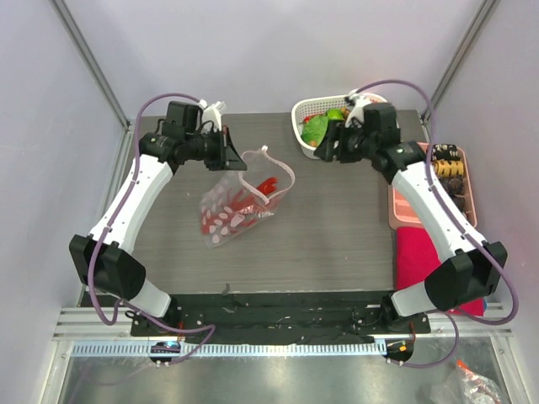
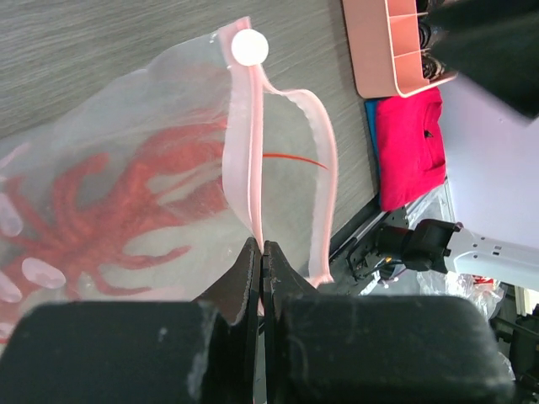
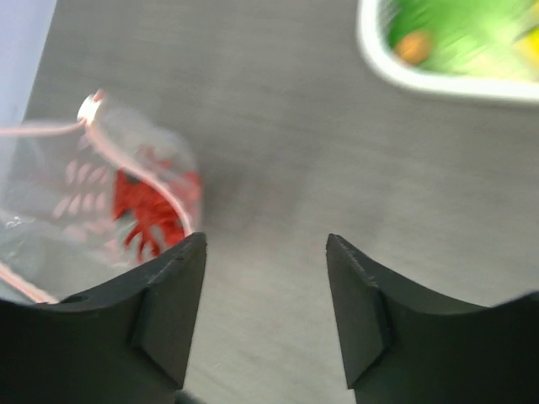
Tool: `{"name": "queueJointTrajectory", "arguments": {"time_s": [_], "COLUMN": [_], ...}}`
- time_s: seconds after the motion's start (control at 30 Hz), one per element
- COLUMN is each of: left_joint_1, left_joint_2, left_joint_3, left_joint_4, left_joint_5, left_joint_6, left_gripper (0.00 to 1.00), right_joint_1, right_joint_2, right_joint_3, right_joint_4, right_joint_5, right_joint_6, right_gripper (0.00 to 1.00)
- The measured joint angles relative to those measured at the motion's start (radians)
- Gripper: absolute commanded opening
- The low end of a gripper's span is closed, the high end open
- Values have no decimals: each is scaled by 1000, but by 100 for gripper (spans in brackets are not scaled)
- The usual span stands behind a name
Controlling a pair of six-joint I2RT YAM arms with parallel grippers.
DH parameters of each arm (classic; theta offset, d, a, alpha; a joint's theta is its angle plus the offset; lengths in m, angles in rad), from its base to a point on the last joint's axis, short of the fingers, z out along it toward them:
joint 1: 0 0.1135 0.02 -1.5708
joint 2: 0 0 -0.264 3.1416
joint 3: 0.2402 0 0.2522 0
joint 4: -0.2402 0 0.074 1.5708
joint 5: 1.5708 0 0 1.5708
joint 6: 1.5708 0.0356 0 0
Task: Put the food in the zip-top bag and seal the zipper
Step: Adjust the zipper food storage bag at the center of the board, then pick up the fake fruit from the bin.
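The clear zip-top bag (image 1: 240, 206) lies on the dark table, its mouth lifted toward the back. My left gripper (image 1: 236, 156) is shut on the pinkish zipper (image 2: 240, 143) strip at the mouth edge, and the mouth gapes open beside it. A red lobster lies inside the bag (image 3: 101, 194). More food, green (image 1: 317, 126) with an orange piece (image 3: 413, 46), sits in the white basket (image 1: 307, 105). My right gripper (image 1: 322, 150) hovers just in front of the basket, open and empty; its view (image 3: 265, 252) is blurred.
A pink compartment tray (image 1: 396, 202) with dark items lies along the right edge, with a magenta cloth (image 1: 414, 257) in front of it. The white basket's rim (image 3: 396, 76) is at the upper right of the right wrist view.
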Motion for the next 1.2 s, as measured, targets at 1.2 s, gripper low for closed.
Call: {"name": "queueJointTrajectory", "arguments": {"time_s": [1.2], "left_joint_1": [4], "left_joint_2": [18], "left_joint_3": [5], "left_joint_4": [36], "left_joint_5": [36], "left_joint_6": [-3], "left_gripper": [0], "right_joint_1": [-161], "right_joint_2": [747], "right_joint_3": [627], "right_joint_4": [-76], "right_joint_5": [99], "right_joint_6": [-1336], "right_gripper": [56]}}
